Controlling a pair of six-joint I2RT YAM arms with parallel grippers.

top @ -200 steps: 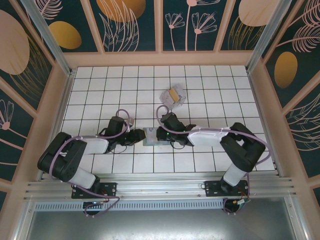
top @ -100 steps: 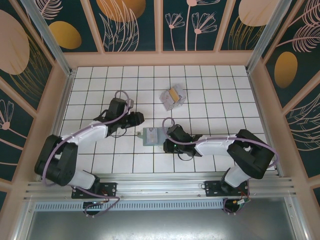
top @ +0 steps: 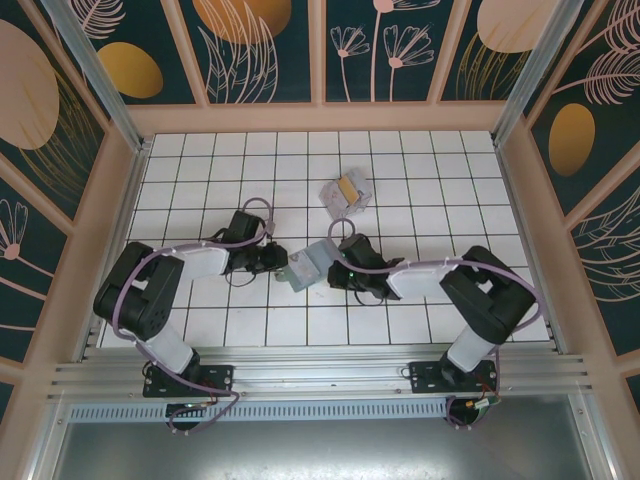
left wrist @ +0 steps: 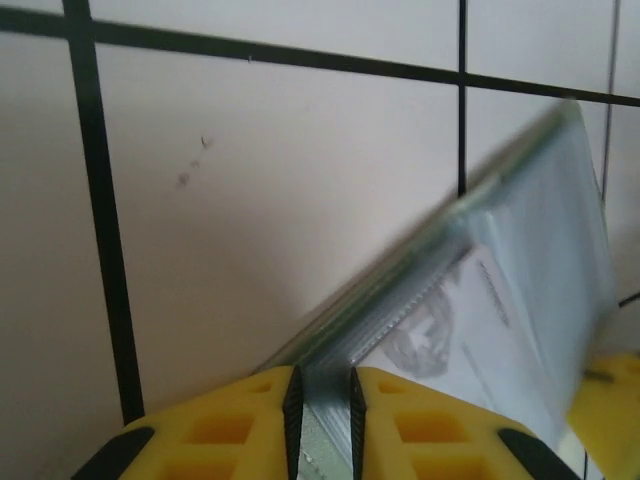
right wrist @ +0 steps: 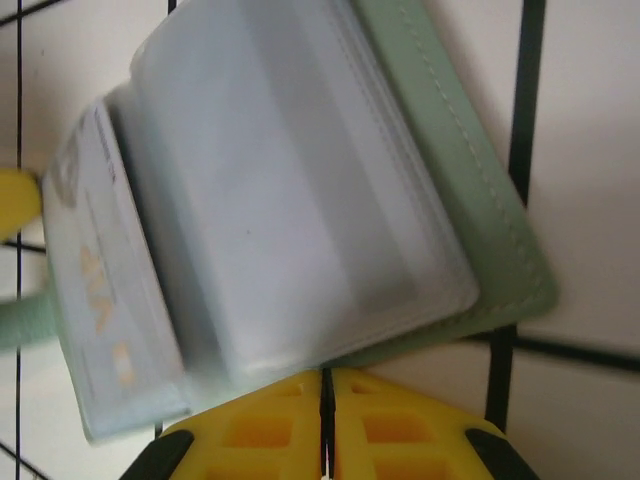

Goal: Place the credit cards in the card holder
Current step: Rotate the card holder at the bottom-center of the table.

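Wallet [top: 308, 265] sits mid-frame, tilted, its left edge pinched in the left tool [top: 280, 262]; right tool [top: 337, 268], closed, rests at its right edge. Cards [top: 345, 193] lie apart toward upper centre, nearer the right arm.

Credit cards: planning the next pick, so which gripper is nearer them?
Right. The right gripper lies directly nearside of the credit cards; the left gripper lies nearside and further left.

card holder [top: 308, 264] lies open, pale inside up, skewed to the grid of the tiled table [top: 450, 190]. left gripper [top: 281, 262] is at the holder's left edge, right gripper [top: 337, 268] at its right edge. jaw gaps too small to read. credit cards [top: 345, 192] are piled beyond the holder, slightly right, well apart, yellow-orange one on top.
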